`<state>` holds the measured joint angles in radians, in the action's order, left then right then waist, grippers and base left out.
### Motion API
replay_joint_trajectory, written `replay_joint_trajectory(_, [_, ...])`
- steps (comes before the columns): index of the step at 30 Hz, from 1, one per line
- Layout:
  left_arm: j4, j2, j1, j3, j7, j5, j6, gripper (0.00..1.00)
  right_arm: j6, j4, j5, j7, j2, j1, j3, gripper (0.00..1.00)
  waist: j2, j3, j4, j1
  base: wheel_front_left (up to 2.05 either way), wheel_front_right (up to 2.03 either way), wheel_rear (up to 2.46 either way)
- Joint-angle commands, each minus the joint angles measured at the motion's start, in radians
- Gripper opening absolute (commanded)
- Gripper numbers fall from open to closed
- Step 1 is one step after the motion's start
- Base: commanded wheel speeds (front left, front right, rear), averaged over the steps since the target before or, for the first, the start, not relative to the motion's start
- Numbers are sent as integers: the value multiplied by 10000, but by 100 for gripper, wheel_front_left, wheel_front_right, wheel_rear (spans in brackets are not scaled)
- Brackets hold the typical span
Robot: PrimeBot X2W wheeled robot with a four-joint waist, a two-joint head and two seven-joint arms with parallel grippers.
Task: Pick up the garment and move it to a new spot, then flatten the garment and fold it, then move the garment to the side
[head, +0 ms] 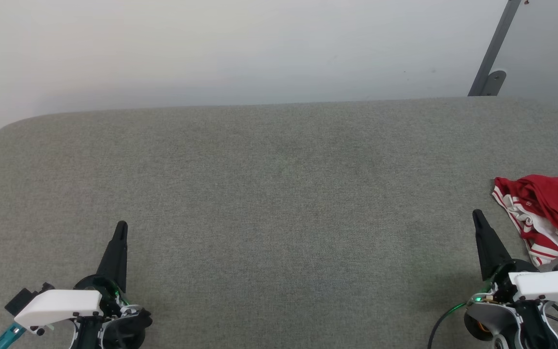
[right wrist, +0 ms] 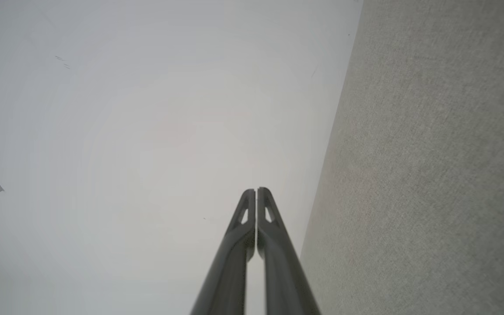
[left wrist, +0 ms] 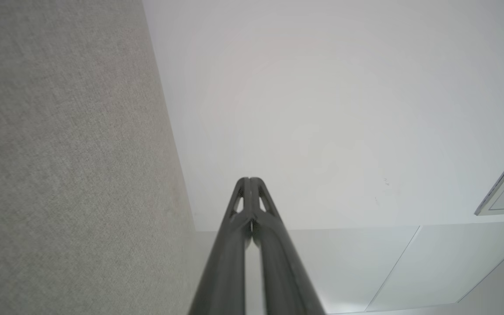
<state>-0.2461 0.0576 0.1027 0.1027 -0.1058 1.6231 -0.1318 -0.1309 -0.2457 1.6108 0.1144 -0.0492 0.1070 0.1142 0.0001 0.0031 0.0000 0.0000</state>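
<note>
Grey woven fabric covers the wide surface below a pale wall. At lower left the left gripper is clenched on nothing, and at lower right the right gripper is likewise clenched and empty. Just right of its tip, not touching, the garment lies crumpled at the surface's right edge.
</note>
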Motion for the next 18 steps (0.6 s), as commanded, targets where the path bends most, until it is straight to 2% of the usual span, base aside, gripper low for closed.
replay_joint_trajectory(1, [-1,-26,124,41,-41,-39,22,0,3,-5,38,13,-20,47,-4,0,-1,0,0,0,0,0,0])
replay_joint_trajectory(18, [-2,-44,127,63,-64,-61,22,0,3,-3,39,12,-20,46,-7,0,-1,0,0,0,0,0,0])
